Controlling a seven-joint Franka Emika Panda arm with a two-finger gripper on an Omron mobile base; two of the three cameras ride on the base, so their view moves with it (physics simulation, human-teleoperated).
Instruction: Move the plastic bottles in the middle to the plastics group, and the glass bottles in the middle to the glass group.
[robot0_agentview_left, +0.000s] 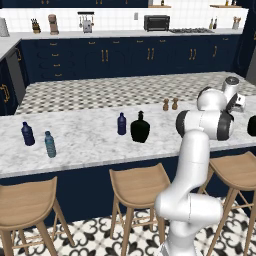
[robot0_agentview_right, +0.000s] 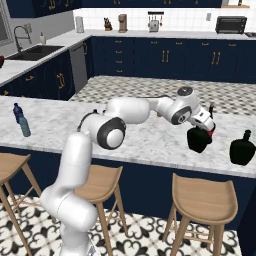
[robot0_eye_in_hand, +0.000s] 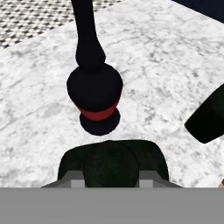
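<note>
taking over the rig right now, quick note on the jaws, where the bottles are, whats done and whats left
Gripper: jaws shut on a round black bottle, carried at the right end of the island next to the red-banded dark bottle and another black bottle.
Middle: one black bottle and the navy bottle are unmoved.
Plastics group, left end: navy bottle and teal-grey bottle.
Left: set down the held bottle, bring the second black one over, take the middle navy bottle to the plastics.
</note>
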